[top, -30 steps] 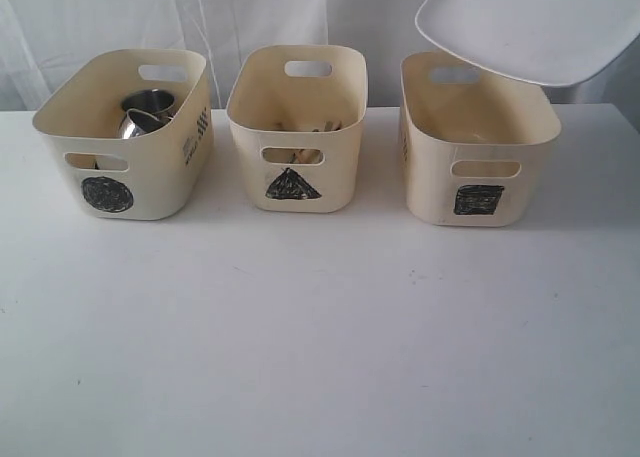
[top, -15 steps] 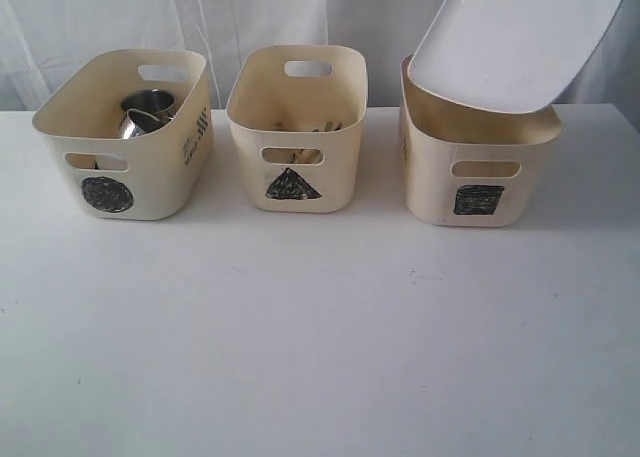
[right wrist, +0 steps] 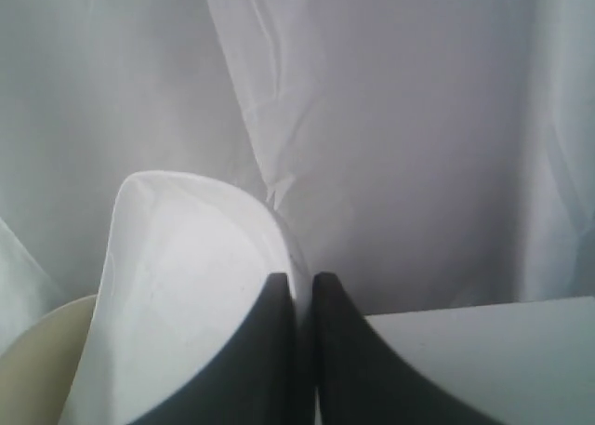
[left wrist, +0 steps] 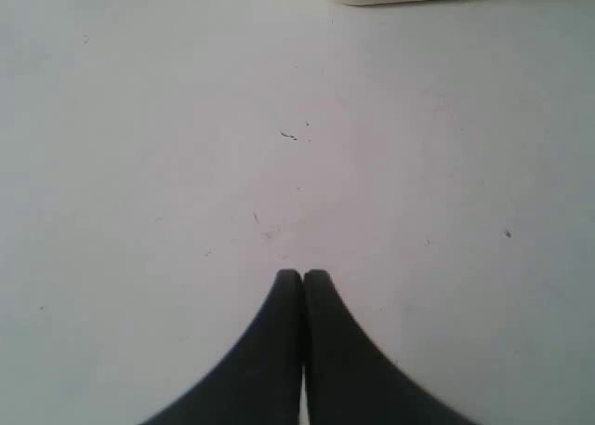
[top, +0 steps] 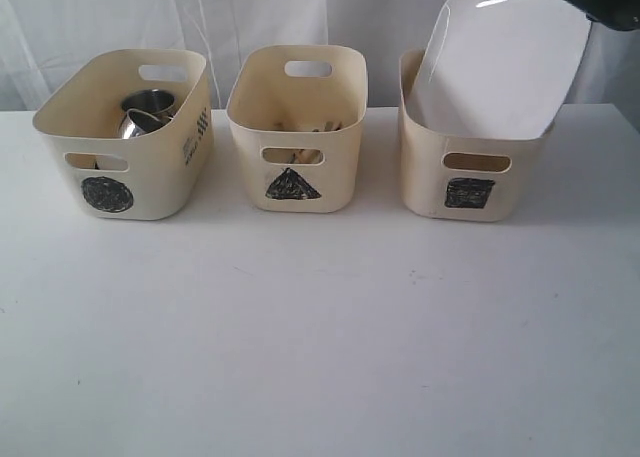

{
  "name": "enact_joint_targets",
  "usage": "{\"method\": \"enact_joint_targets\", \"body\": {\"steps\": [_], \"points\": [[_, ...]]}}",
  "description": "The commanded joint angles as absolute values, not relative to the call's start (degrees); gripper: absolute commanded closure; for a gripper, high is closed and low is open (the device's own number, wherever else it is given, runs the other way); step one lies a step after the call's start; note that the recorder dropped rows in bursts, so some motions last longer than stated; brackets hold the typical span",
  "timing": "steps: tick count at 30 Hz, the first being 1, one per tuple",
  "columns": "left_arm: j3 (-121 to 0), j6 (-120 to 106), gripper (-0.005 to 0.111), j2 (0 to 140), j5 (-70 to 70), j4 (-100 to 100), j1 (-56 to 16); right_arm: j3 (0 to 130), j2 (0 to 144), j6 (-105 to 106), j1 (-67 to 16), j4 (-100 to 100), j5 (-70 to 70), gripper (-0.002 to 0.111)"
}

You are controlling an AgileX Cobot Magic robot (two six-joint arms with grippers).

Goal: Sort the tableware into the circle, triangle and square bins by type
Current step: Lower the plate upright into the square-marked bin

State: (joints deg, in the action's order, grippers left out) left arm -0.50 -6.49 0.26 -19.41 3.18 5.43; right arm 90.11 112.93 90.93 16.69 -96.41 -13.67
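White tabletop (top: 320, 337), white curtain (top: 250, 17) behind. The large white plate (top: 500, 67) stands on edge in the square bin (top: 425, 167) at 2 o'clock. Its long axis tilts toward 1 o'clock. The right gripper (right wrist: 299, 281) pinches the plate's upper rim. The left gripper (left wrist: 303, 276) is closed and empty.

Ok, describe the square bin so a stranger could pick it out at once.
On the white table, three cream bins stand in a row. Take the one at the right end in the exterior view, the square bin, with a white plate sticking up out of it. Its front bears a black scribbled square, where the middle bin has a triangle and the left bin a circle.
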Motion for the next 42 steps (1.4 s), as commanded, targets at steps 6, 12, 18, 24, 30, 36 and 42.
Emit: {"method": "enact_joint_targets", "body": {"steps": [6,12,18,24,30,36,42], "points": [[0.0,-6.4,0.107,0.0,-20.18,3.39,5.53,90.82,114.83,98.31,15.98,-97.4,-12.67,0.108],[0.0,-6.4,0.107,0.0,-20.18,3.39,5.53,90.82,114.48,108.88,15.98,-97.4,-18.9,0.108],[0.0,-6.4,0.107,0.0,-20.18,3.39,5.53,90.71,114.45,111.27,15.45,-97.4,-24.13,0.108],[0.0,-6.4,0.107,0.0,-20.18,3.39,5.53,90.53,114.45,110.25,15.24,-95.44,-22.63,0.108],[0.0,-6.4,0.107,0.0,-20.18,3.39,5.53,90.58,115.04,102.31,14.64,-87.21,-22.81,0.108],[0.0,-6.4,0.107,0.0,-20.18,3.39,5.53,90.58,115.26,95.32,14.64,-84.56,-22.81,0.108],[0.0,-6.4,0.107,0.0,-20.18,3.39,5.53,90.58,115.26,93.61,14.64,-83.46,-25.38,0.095]]}}
